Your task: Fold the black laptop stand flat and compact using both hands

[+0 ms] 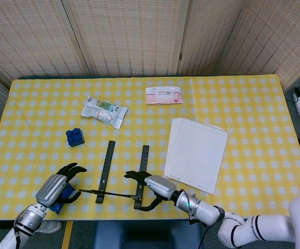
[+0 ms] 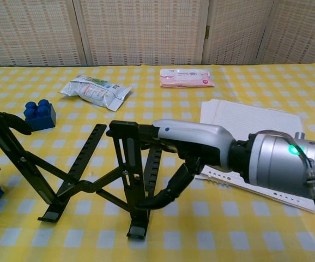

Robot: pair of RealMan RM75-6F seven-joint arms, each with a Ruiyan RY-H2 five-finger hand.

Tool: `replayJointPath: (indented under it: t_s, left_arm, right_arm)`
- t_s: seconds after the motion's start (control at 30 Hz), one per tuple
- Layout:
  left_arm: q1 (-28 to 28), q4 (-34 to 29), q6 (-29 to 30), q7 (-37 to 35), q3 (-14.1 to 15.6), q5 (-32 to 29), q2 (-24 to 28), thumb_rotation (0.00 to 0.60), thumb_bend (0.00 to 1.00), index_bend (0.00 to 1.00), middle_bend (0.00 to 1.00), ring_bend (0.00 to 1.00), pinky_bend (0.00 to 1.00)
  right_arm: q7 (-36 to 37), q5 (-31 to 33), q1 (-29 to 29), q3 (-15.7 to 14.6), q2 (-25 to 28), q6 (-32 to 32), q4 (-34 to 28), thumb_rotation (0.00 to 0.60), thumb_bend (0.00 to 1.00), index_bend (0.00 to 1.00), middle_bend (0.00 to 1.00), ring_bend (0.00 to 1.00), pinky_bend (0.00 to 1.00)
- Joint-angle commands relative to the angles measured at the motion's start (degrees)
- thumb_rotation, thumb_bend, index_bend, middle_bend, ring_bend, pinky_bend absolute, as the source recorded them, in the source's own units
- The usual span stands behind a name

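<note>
The black laptop stand [image 1: 106, 168] is unfolded near the table's front edge; the chest view shows its legs raised and crossed [image 2: 86, 150]. My right hand [image 1: 155, 185] reaches in from the right. Its fingers lie over the top of the stand's right upright and the thumb curls under it [image 2: 195, 139], with a wide gap between them. My left hand [image 1: 56, 188] hovers left of the stand with fingers apart, holding nothing. Only its dark fingers and thumb tip show at the chest view's left edge.
A blue brick [image 1: 75, 137], a silver snack packet [image 1: 104, 111] and a pink wipes pack [image 1: 163, 95] lie further back. A stack of lined paper [image 1: 196, 153] sits right of the stand. A small blue item [image 1: 59, 206] lies under my left hand by the front edge.
</note>
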Motion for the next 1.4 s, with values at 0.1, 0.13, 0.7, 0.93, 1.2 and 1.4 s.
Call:
replayJointPath:
  t_s: [0.1, 0.13, 0.7, 0.93, 1.2, 1.4]
  left_arm:
    - [0.13, 0.21, -0.07, -0.42, -0.19, -0.09, 0.45, 0.6, 0.41, 0.22, 0.22, 0.09, 0.14]
    - [0.13, 0.29, -0.1, -0.51, -0.25, -0.11, 0.52, 0.6, 0.41, 0.22, 0.22, 0.09, 0.14]
    - [-0.71, 2.89, -0.39, -1.14, -2.65, -0.68, 0.88, 0.6, 0.41, 0.23, 0.22, 0.09, 0.14]
    - [-3.64, 6.88, -3.18, 1.31, -5.83, -2.84, 0.69, 0.6, 0.41, 0.23, 0.22, 0.09, 0.14]
    - [-9.69, 15.11, -9.29, 7.34, -8.22, -3.05, -3.99, 0.6, 0.41, 0.24, 0.22, 0.1, 0.14]
    - [-14.02, 23.11, -12.96, 13.33, -8.69, -2.09, -9.71, 0.6, 0.41, 0.18, 0.18, 0.08, 0.13]
  right_arm:
    - [-6.87, 4.27, -1.1, 2.57, -5.24, 3.67, 2.22, 0.6, 0.25, 0.0, 0.03, 0.07, 0.0]
    - [-8.26, 5.11, -1.46, 2.93, -5.89, 4.47, 2.56, 0.6, 0.25, 0.0, 0.03, 0.07, 0.0]
    - [-14.59, 16.67, -7.41, 9.92, -5.57, 13.45, 3.53, 0.6, 0.25, 0.0, 0.0, 0.03, 0.0]
    - [-17.39, 10.79, -11.28, 9.09, 0.44, 20.43, -0.07, 0.6, 0.25, 0.0, 0.0, 0.0, 0.0]
    - [-25.29, -3.0, -12.83, 2.01, 7.14, 22.98, -2.14, 0.6, 0.25, 0.0, 0.0, 0.0, 0.0]
    - [-32.08, -10.75, -13.27, -1.97, 7.6, 24.14, -0.15, 0.6, 0.25, 0.0, 0.0, 0.0, 0.0]
